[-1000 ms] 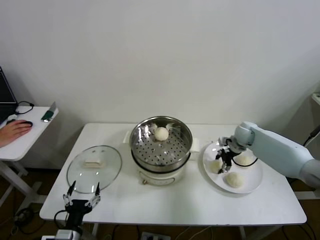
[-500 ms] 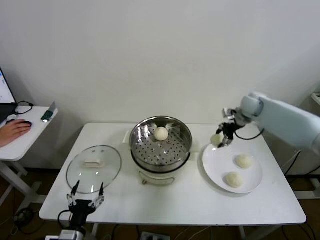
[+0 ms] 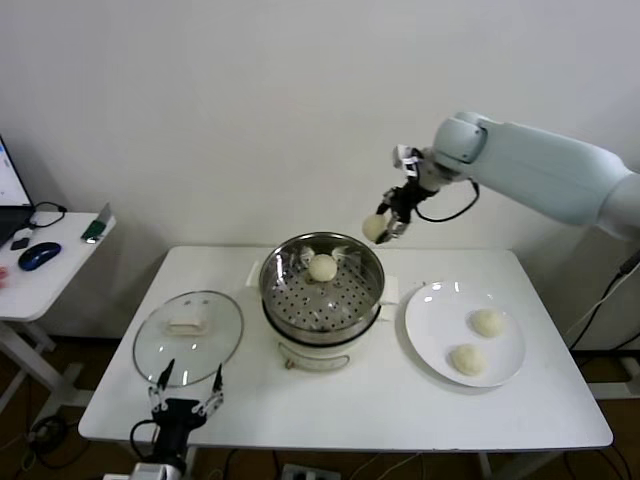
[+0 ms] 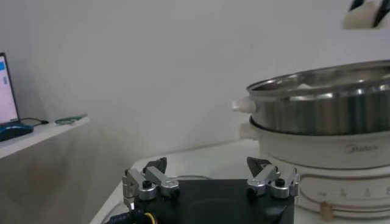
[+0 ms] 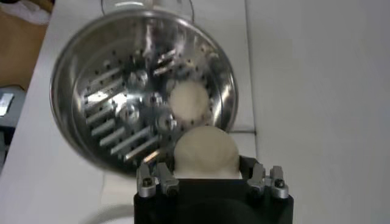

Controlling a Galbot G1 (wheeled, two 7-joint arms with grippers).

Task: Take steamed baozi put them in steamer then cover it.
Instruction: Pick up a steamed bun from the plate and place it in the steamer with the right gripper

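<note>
My right gripper (image 3: 385, 226) is shut on a pale baozi (image 3: 375, 228), held in the air above the far right rim of the steamer (image 3: 322, 300). In the right wrist view that baozi (image 5: 206, 152) fills the jaws, with the perforated tray (image 5: 122, 115) below. One baozi (image 3: 322, 267) lies on the tray at the back. Two more baozi (image 3: 487, 322) (image 3: 465, 359) rest on the white plate (image 3: 432, 318). The glass cover (image 3: 188, 338) lies flat on the table at the left. My left gripper (image 3: 186, 395) hangs open at the table's front edge, near the cover.
A side table (image 3: 40, 275) at the far left carries a mouse (image 3: 40, 255) and a laptop edge. The white wall stands close behind the work table (image 3: 350, 405). The steamer's cream base (image 4: 329, 152) shows beyond the left gripper.
My right gripper lifted a baozi off the plate and carried it up and left to above the steamer's rim. The hand at the side table withdrew. The left gripper shifted slightly right.
</note>
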